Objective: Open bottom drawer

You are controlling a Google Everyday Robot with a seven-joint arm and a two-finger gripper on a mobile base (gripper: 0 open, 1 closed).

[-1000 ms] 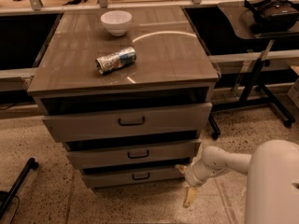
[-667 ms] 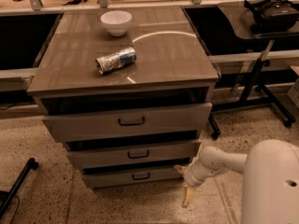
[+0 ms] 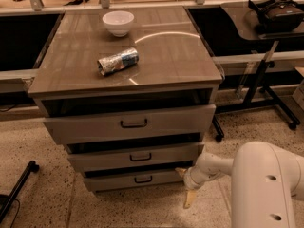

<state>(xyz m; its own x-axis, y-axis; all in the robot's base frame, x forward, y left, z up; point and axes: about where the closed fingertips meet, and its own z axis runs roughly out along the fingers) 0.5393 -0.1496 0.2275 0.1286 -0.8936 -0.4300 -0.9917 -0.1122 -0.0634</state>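
Note:
The bottom drawer [image 3: 118, 182] is the lowest, shortest front of the grey-beige cabinet, with a small dark bar handle [image 3: 143, 179]. It stands out a little, with a dark gap above its front. My gripper [image 3: 184, 188] is low by the floor, at the drawer's right end. It is open and empty. One tan finger [image 3: 180, 172] is up by the drawer's right corner. The other tan finger [image 3: 189, 199] points down at the floor. Whether the upper finger touches the drawer front I cannot tell.
The middle drawer [image 3: 137, 157] and the tall top drawer [image 3: 130, 124] also stand slightly out. A white bowl [image 3: 118, 22] and a crushed can [image 3: 118, 61] lie on the cabinet top. A side table on a wheeled stand [image 3: 266, 75] is at the right, and a black leg [image 3: 19, 186] at the left.
My gripper has shifted a little to the left, closer to the bottom drawer's right end. The drawers have not visibly moved.

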